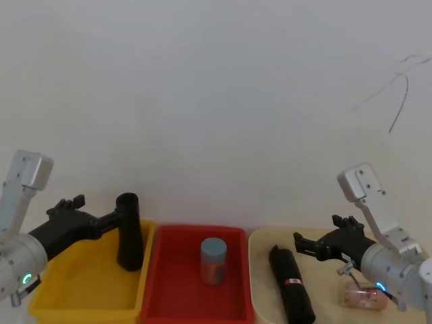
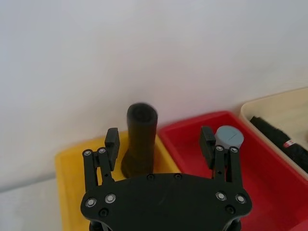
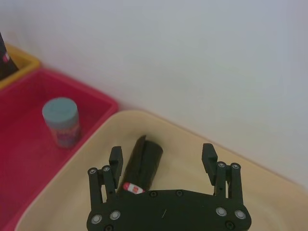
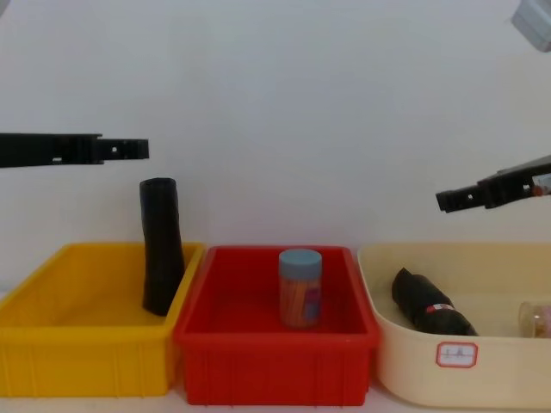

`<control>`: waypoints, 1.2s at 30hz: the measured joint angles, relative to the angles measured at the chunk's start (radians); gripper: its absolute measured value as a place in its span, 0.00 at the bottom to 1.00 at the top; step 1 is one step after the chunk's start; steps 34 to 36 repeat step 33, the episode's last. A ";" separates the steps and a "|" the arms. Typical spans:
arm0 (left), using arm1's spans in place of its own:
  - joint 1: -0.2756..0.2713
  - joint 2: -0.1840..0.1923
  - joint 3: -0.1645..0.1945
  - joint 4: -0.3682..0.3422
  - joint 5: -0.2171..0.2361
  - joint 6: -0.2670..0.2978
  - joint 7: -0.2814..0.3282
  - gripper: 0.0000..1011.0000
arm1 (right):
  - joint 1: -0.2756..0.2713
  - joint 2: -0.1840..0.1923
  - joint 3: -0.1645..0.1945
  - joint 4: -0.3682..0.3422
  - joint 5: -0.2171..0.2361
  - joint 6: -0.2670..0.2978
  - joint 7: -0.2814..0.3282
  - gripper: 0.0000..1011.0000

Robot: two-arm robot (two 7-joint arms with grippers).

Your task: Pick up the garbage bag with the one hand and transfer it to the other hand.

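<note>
Head view: the garbage bag, marked by a red-and-white label, is seen lying flat in the beige bin. The right gripper is held above it with fingers spread apart, not touching. The left gripper is poised over the yellow bin, its fingers also apart, close to a black roll that is leaned upright against the bin wall. A blue-lidded jar is stood in the red bin.

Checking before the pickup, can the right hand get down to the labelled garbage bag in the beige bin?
Probably yes: the right hand hovers open above the garbage bag, which lies uncovered in the beige bin.
</note>
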 joint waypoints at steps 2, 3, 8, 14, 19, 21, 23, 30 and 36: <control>-0.011 -0.002 0.003 0.006 -0.002 -0.010 -0.014 0.99 | -0.005 -0.007 0.003 -0.005 -0.002 -0.011 -0.009 0.99; -0.015 -0.003 0.005 0.008 -0.003 -0.014 -0.020 0.99 | -0.012 -0.015 0.007 -0.011 -0.004 -0.026 -0.020 0.99; -0.049 -0.013 0.017 0.028 -0.012 -0.040 -0.058 0.99 | -0.033 -0.037 0.016 -0.027 -0.012 -0.074 -0.054 0.99; -0.084 -0.027 0.031 0.050 -0.022 -0.063 -0.093 0.99 | -0.073 -0.071 0.027 -0.058 -0.025 -0.153 -0.105 0.99; -0.102 -0.034 0.039 0.061 -0.027 -0.074 -0.109 0.99 | -0.102 -0.093 0.033 -0.080 -0.035 -0.199 -0.138 0.99; -0.108 -0.036 0.041 0.065 -0.028 -0.078 -0.115 0.99 | -0.116 -0.104 0.035 -0.091 -0.039 -0.221 -0.154 0.99; -0.114 -0.038 0.043 0.068 -0.030 -0.081 -0.120 0.99 | -0.121 -0.109 0.037 -0.096 -0.041 -0.231 -0.161 0.99; -0.125 -0.042 0.048 0.075 -0.033 -0.089 -0.130 0.99 | -0.139 -0.123 0.040 -0.110 -0.048 -0.261 -0.182 0.99; -0.128 -0.044 0.049 0.078 -0.034 -0.091 -0.133 0.99 | -0.145 -0.128 0.042 -0.114 -0.050 -0.270 -0.189 0.99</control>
